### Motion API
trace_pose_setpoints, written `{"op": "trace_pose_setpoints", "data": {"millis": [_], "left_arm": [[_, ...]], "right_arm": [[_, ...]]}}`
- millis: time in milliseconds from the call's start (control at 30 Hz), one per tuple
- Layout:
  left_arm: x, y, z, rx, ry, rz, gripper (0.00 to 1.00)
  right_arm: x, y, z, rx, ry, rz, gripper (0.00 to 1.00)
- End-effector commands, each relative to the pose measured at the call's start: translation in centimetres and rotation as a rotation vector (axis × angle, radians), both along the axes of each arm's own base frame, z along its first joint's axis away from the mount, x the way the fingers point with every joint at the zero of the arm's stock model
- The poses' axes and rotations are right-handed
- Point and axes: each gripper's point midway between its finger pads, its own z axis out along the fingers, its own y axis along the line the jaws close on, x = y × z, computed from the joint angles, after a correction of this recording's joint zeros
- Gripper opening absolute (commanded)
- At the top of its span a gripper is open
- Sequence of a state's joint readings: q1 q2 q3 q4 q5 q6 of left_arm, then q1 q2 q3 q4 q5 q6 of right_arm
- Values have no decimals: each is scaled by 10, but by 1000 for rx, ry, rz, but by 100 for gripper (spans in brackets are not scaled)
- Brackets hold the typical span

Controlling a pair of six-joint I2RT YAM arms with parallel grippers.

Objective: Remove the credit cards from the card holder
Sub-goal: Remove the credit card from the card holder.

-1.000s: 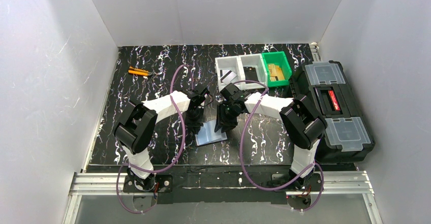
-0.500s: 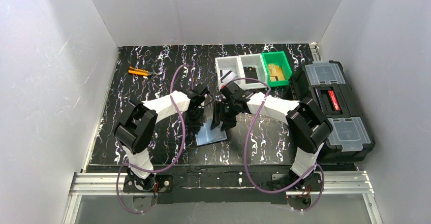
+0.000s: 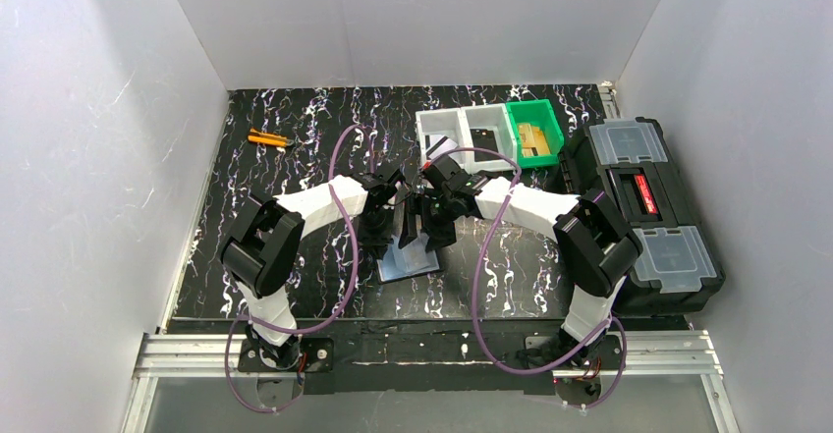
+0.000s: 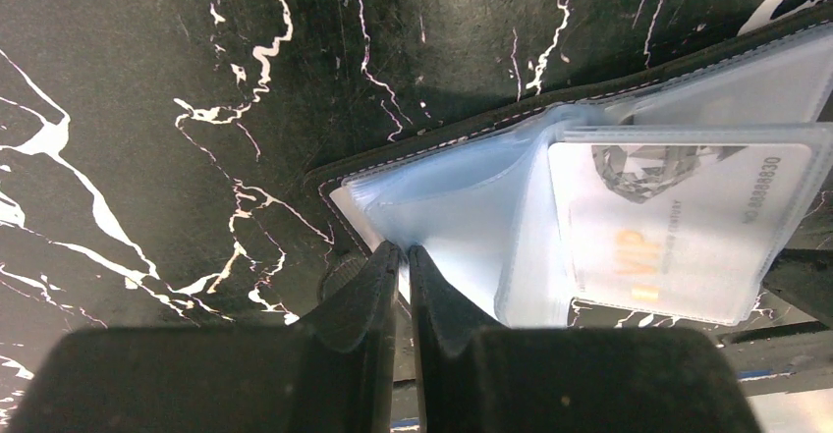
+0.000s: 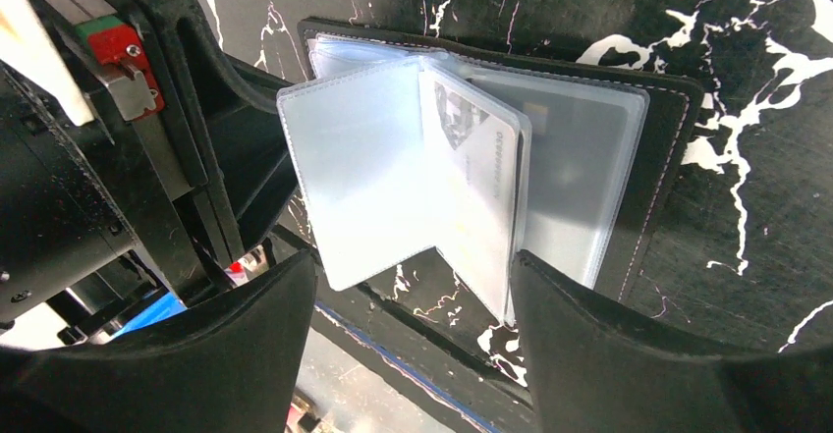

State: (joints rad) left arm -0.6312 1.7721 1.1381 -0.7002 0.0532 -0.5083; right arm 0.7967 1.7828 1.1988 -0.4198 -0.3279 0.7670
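Note:
The card holder (image 3: 411, 259) lies open on the black marbled table, its blue-grey clear sleeves fanned up. In the left wrist view my left gripper (image 4: 404, 249) is shut on the corner of a clear sleeve of the card holder (image 4: 462, 227). A silvery credit card (image 4: 678, 222) marked VIP sits inside a sleeve to the right. In the right wrist view my right gripper (image 5: 413, 266) is open and straddles the upright sleeves. A credit card (image 5: 481, 183) stands in the sleeve by its right finger (image 5: 609, 345). In the top view the left gripper (image 3: 383, 239) and right gripper (image 3: 424, 229) meet over the holder.
White bins (image 3: 462, 119) holding dark flat pieces and a green bin (image 3: 550, 131) with tan blocks stand behind the holder. A large black toolbox (image 3: 643, 212) is at the right. An orange tool (image 3: 267, 139) lies at the far left. The left gripper's body (image 5: 128, 158) is close beside the right gripper.
My right gripper has shifted left over the open holder, and the raised sleeves have swung left with it. The left arm has stayed in place.

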Motion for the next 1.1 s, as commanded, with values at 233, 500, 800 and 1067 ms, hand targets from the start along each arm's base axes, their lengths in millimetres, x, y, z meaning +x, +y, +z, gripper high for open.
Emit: {"op": "trace_pose_setpoints", "data": {"millis": [233,500,800,1067], "left_arm": [[4,1,53,-44,-84,1,15],[1,-3,97,-128,-131,-3,27],[4,-56,83,-345,-16,29,29],[-3,-58,41,-329,73,64,27]], "right_arm": [[4,3,5,-20,-14,-10,80],[6,-5,0,-52,1,-43,68],[11,-27,0,-78,-4,-101,59],[11,-42,-12,-117,7,-133,54]]}}
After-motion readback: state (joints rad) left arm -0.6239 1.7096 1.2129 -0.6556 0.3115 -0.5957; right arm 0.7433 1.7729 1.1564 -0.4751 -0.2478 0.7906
